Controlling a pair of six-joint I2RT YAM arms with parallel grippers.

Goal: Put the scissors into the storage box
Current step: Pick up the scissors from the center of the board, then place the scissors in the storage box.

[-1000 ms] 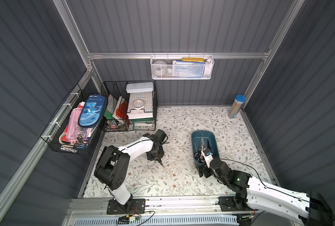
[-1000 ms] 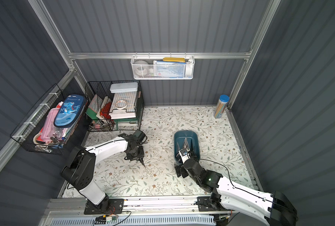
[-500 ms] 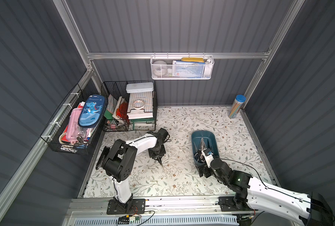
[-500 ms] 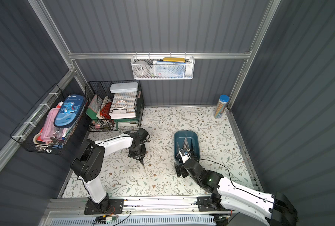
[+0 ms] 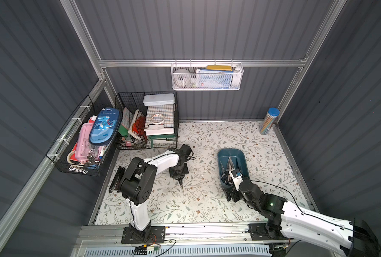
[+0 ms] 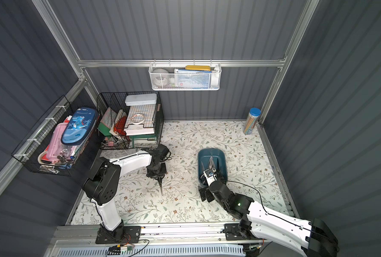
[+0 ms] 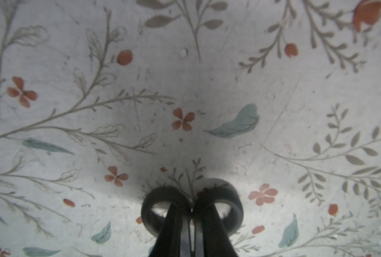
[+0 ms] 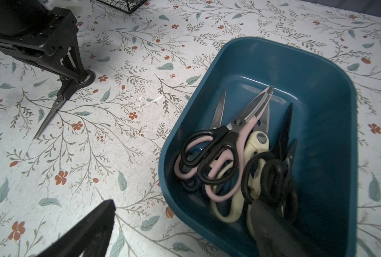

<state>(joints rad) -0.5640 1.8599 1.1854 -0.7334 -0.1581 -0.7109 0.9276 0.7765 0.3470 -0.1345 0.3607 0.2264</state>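
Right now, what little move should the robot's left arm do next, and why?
Probably lift straight up. The left end effector looks pinched on the handle loops of the black-handled steel scissors, whose blades lie on the flowery table, apart from the dark teal plastic storage box holding the other pairs.

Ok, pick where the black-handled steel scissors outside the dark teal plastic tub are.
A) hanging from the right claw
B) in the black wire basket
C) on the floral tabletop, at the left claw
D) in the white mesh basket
C: the black-handled steel scissors lie flat on the floral tabletop, with the left claw set on their handle loops.
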